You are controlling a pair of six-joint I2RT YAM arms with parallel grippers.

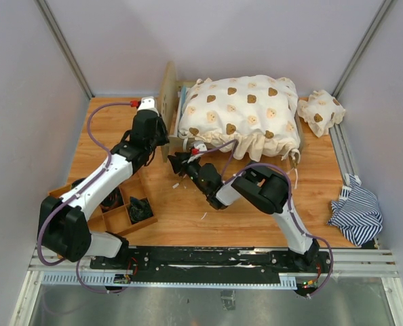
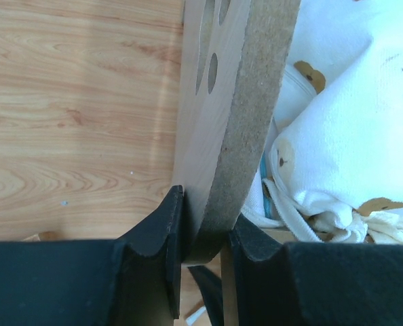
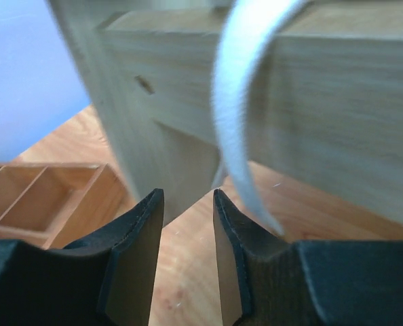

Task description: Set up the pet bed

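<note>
The pet bed (image 1: pixel 171 102) stands at the back of the table, its arched plywood headboard (image 1: pixel 167 95) at the left end. A cream bear-print cover (image 1: pixel 242 112) lies bunched over it and hides the mattress, save a thin blue edge (image 2: pixel 264 170). My left gripper (image 1: pixel 162 136) is shut on the headboard's edge (image 2: pixel 222 102), one finger on each face, below the cutouts (image 2: pixel 212 71). My right gripper (image 1: pixel 179 163) is open and empty, low at the bed's near left corner. In the right wrist view the gripper (image 3: pixel 188 204) faces the frame's leg (image 3: pixel 167 149) and a hanging white strap (image 3: pixel 235 115).
A compartmented wooden tray (image 1: pixel 117 217) with dark items sits at the near left. A small bear-print pillow (image 1: pixel 321 112) lies at the back right. A crumpled blue-and-white striped cloth (image 1: pixel 356 212) lies at the right edge. Grey walls close in the table.
</note>
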